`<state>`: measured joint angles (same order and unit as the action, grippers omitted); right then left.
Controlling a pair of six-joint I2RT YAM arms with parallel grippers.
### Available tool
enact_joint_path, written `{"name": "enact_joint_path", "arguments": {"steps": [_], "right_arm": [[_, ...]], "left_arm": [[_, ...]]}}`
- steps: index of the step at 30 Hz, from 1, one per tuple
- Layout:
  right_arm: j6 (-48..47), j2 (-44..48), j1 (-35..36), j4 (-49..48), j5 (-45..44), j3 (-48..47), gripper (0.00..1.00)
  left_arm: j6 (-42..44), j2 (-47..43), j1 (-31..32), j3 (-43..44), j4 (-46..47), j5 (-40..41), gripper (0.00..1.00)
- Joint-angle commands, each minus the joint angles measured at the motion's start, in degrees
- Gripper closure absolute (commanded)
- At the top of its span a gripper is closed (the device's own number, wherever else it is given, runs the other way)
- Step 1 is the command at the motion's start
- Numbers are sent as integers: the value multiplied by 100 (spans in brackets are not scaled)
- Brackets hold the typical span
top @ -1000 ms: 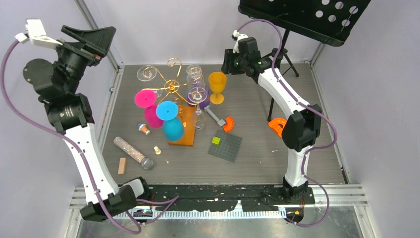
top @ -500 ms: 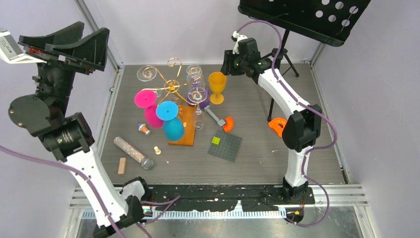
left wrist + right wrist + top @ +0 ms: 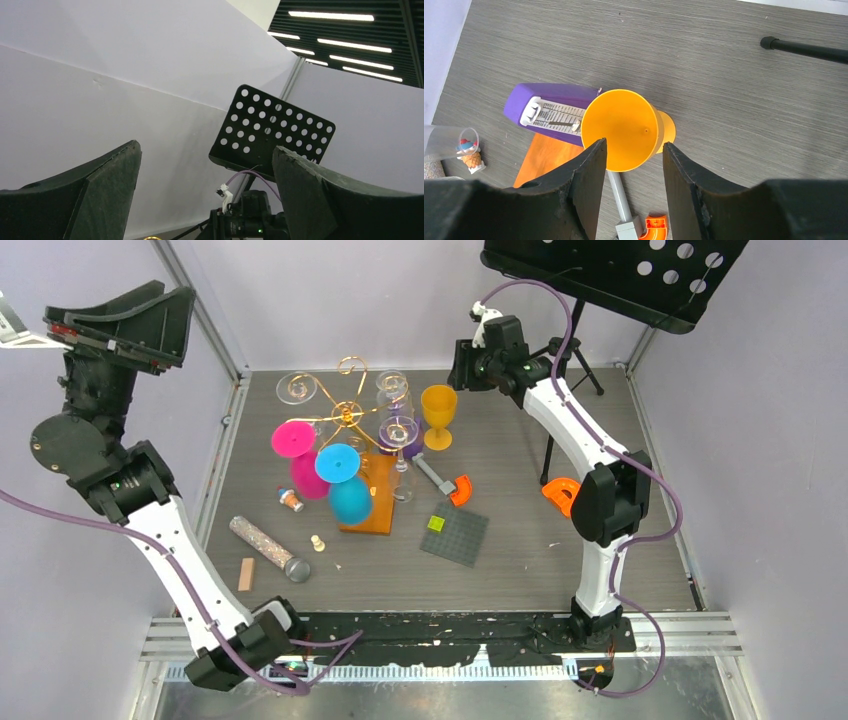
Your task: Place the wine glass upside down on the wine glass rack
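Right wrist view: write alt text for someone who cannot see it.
An upright yellow wine glass stands on the grey table, seen from above just past the open, empty right gripper. A purple metronome-like box lies at its left beside the orange rack base; a black stand leg crosses the top right corner.

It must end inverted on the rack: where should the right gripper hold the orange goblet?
Likely the stem of the orange goblet, approached from its right: it stands upright, the bowl flares wide, and a purple metronome crowds its left.
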<state>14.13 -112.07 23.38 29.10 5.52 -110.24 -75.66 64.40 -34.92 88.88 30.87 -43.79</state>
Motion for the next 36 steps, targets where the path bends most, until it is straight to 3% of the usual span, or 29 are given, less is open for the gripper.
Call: {"name": "enact_joint_path", "arguments": {"steps": [1,4,6,11,16,19,21,28,36], "right_arm": [[-50,384,-26,-212,27,-62,48],[-54,439,-24,-204,44,0,48],[-59,477,-26,-209,40,39,48],[-68,588,-22,-212,29,131,48],[-93,802,-29,-266,-41,343,48],[-92,977,-23,-353,-85,507,48],[-94,1093,-26,-416,-119,642,48],[-228,1457,-26,-565,-294,1198,48],[-38,1803,-27,-794,-523,1631,48]], "left_arm": [[2022,-308,451,1170,-2236,-309,0],[3817,-272,1417,1858,-4735,818,1],[4445,-256,2036,2087,-5733,1813,4],[4629,-115,3133,2160,-6958,3395,23],[4897,348,4917,2465,-7864,5542,26],[4705,745,5591,2651,-8234,6446,29],[4544,988,5741,2766,-8504,6682,31],[4289,1759,6171,3269,-9272,6836,54],[3854,1921,6761,3167,-9598,7510,52]]}}
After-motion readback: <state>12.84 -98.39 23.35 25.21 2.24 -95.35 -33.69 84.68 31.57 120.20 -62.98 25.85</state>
